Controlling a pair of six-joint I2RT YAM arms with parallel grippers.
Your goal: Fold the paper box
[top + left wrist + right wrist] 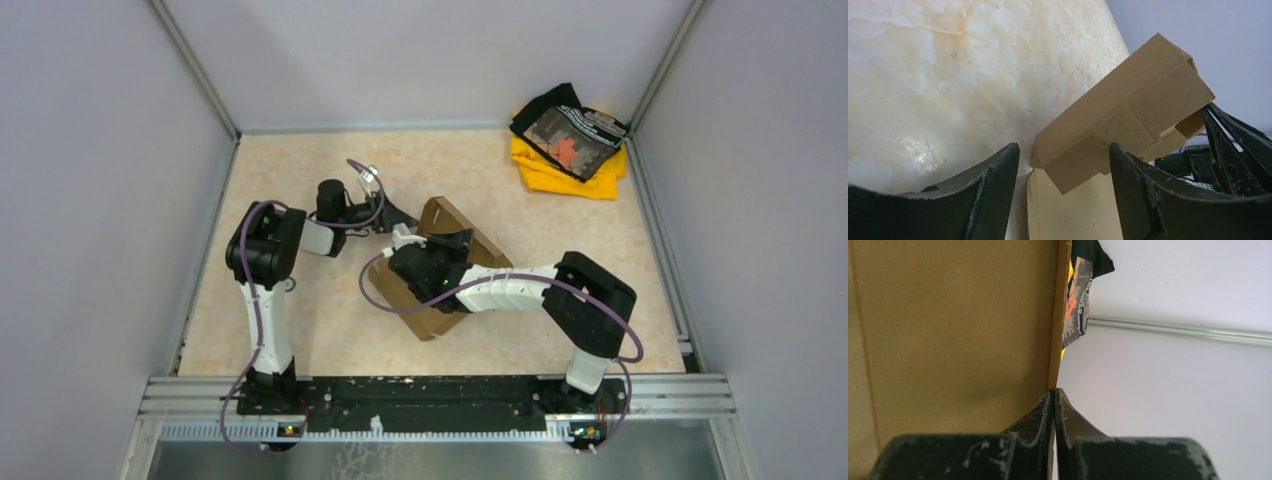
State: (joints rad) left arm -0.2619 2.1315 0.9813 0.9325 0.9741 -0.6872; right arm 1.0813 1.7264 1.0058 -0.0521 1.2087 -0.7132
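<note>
The brown paper box (pixel 432 312) lies partly folded in the middle of the table, with one wall (pixel 447 213) raised at its far end. My right gripper (pixel 458 243) reaches over it. In the right wrist view the right gripper (pixel 1054 390) is shut on the thin edge of an upright cardboard panel (pixel 958 330). My left gripper (pixel 403 222) is at the box's far left corner. In the left wrist view the left gripper (pixel 1064 146) stands open, holding nothing, with a folded flap (pixel 1128 112) just ahead of it and a flat panel (pixel 1073 210) below.
A yellow and black cloth pile (pixel 568 140) lies in the far right corner and shows past the cardboard edge as the cloth pile (pixel 1079 287). Grey walls enclose the table on three sides. The arm bases sit on a rail (pixel 430 395) at the near edge.
</note>
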